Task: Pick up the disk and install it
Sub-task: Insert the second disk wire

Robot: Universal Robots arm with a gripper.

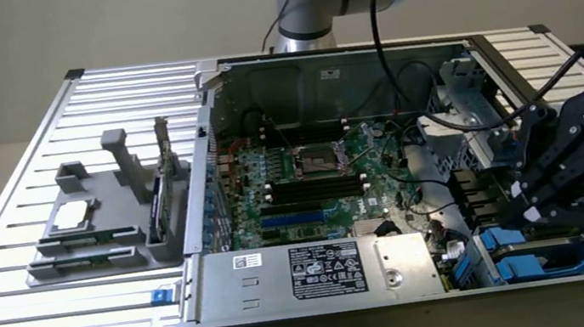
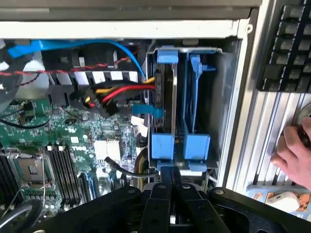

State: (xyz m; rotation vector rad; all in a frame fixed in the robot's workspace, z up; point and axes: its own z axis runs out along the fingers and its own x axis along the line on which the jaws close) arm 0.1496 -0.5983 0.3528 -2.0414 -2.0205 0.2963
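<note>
Wrist view: disk (image 2: pixel 170 111) seated upright in the drive cage (image 2: pixel 221 97) of the open computer case (image 1: pixel 256 74).
Blue carrier tabs frame the disk, just beyond the gripper (image 2: pixel 170 182), whose black fingers (image 2: pixel 163 194) are pressed together with nothing between them. Exterior view: the arm reaches over the case's corner on the exterior view's right, gripper (image 1: pixel 528 212) angled down toward the blue bays. A person's hand (image 2: pixel 294 150) rests on the slatted table (image 2: pixel 265 126).
</note>
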